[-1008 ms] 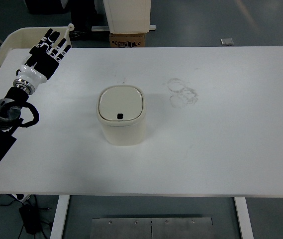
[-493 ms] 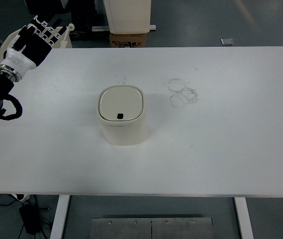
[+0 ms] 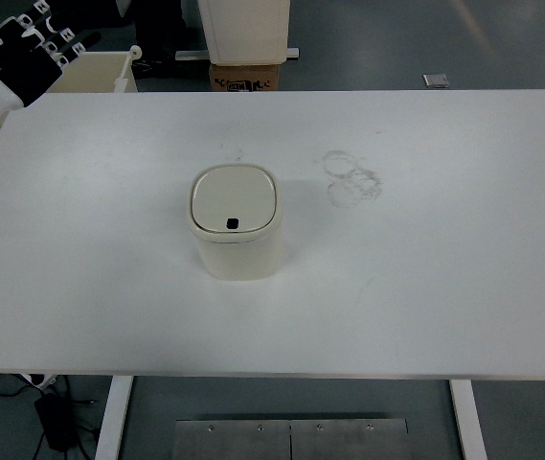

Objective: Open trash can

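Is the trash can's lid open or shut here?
Shut: the lid lies flat and flush on the trash can, nothing touching it.

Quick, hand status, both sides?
Left hand: open, fingers extended, holding nothing, far from the trash can.
Right hand: not in view.

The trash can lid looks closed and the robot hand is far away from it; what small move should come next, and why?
Probably the left robot hand should travel from the table's far left corner toward the trash can. Its lid sits shut, with a small dark button near the front edge, and nothing touches it. The white table between them looks free of obstacles.
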Motion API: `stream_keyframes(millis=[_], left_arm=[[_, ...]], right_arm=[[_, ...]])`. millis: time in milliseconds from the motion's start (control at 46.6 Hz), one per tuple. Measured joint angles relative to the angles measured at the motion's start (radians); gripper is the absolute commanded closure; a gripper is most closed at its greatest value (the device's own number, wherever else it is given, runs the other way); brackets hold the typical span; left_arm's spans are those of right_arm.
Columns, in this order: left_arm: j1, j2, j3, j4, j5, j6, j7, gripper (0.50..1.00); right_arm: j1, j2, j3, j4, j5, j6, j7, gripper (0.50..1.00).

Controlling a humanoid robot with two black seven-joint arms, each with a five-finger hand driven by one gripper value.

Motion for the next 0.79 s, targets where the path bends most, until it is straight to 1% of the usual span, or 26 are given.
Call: stream_keyframes(millis=[257,365,408,536,665,751,794], left_arm=[[-0.18,0.13,0.239,-0.1,0.003,-0.012,0.003,0.5],[-0.256,0.159,0.332,-0.138,0.019,-0.023,0.003,0.5],[-0.283,0.168,0.361,-0.153,0.047,-0.04,0.003,0.5],[-0.332,0.188,0.391,-0.195,0.166,-0.07,0.003,0.5],[-0.357,0.216,0.394,-0.259,0.268,-0.099,0.005,0.5],[-0.38,0.24,0.398,-0.3,0.316,-0.126,0.037,0.5],[-0.394,0.255,0.406,-0.327,0.336,-0.142,0.072,0.5]], right_arm=[[0.0,0.0,0.0,0.0,0.0,0.0,0.0,0.507],[0.0,0.0,0.0,0.0,0.0,0.0,0.0,0.507],[0.0,0.0,0.0,0.0,0.0,0.0,0.0,0.507],[0.0,0.0,0.0,0.0,0.0,0.0,0.0,0.507],[0.0,0.0,0.0,0.0,0.0,0.0,0.0,0.507],[0.0,0.0,0.0,0.0,0.0,0.0,0.0,0.507],[0.0,0.0,0.0,0.0,0.0,0.0,0.0,0.507]])
